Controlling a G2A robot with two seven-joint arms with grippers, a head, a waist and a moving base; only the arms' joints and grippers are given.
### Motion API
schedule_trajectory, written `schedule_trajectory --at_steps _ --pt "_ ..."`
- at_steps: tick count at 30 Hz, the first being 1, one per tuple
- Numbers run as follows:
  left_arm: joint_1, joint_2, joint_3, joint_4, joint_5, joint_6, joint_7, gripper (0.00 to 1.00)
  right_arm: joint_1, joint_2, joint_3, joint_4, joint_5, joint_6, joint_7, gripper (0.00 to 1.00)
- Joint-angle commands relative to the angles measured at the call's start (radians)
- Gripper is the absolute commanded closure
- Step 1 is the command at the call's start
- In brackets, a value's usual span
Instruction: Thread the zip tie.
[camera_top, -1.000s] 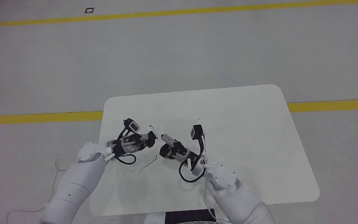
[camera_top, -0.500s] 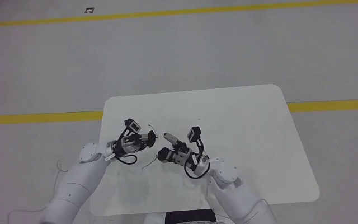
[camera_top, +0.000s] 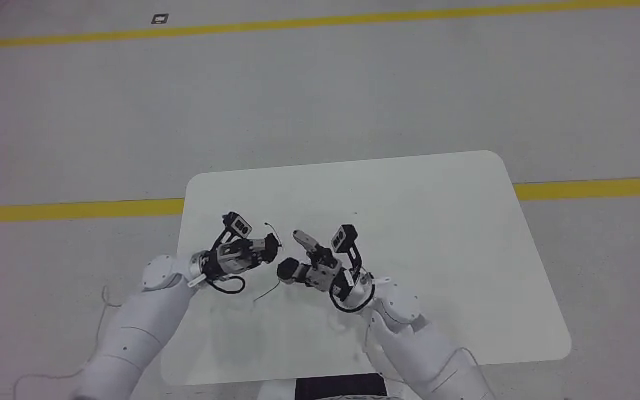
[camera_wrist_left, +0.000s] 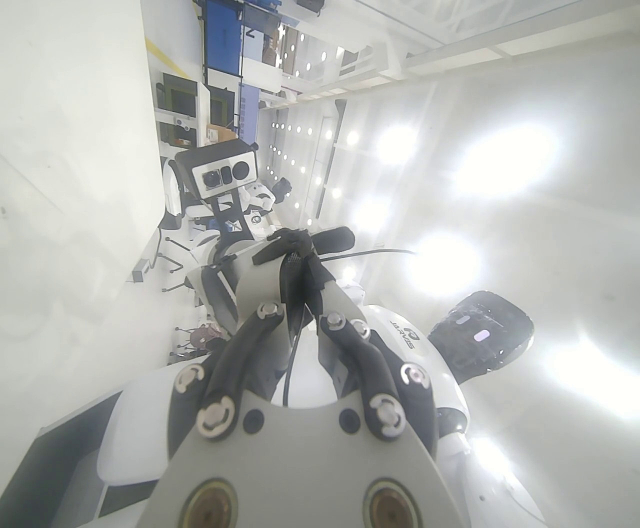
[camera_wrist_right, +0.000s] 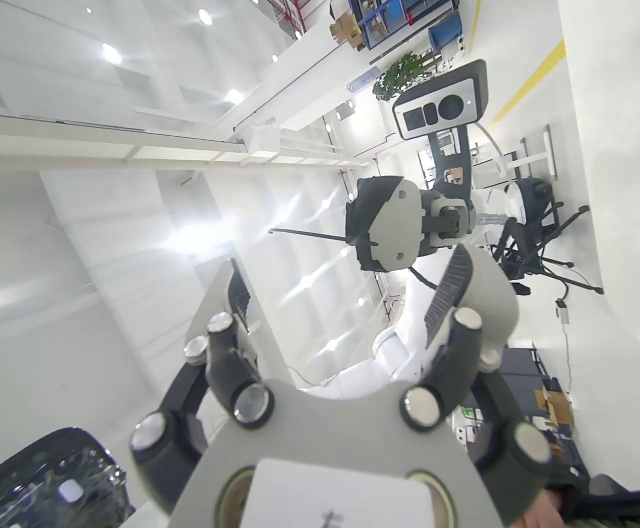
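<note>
White rounded table (camera_top: 460, 210), on grey floor (camera_top: 300, 90)

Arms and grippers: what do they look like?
White rounded arm shells. Left gripper and right gripper: grey plates, black link bars, silver pins, black ribbed pads. Black cables loop at the wrists; each carries a grey-black box camera on a stalk.

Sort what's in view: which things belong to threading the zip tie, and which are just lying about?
Part of the job: zip tie, gripped in the shut left hand; open right hand facing it.
Just lying about: white table; small dark marker on the floor.
</note>
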Motion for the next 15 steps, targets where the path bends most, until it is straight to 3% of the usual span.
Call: schedule_trajectory --at_steps 1,9,15 --pt "0.0 0.0 0.0 0.0 0.0 0.0 0.0 1.0 0.002 0.001 -0.001 0.006 0.004 -0.003 0.001 0.52" --pt "0.019 0.001 -0.008 -0.038 0.006 0.022 0.047 1.0 0.005 0.004 -0.005 0.014 -0.001 -0.016 -0.016 0.59" --pt "0.02 0.002 -0.008 -0.039 0.008 0.023 0.048 1.0 0.005 0.007 -0.007 0.016 -0.003 -0.023 -0.035 0.63"
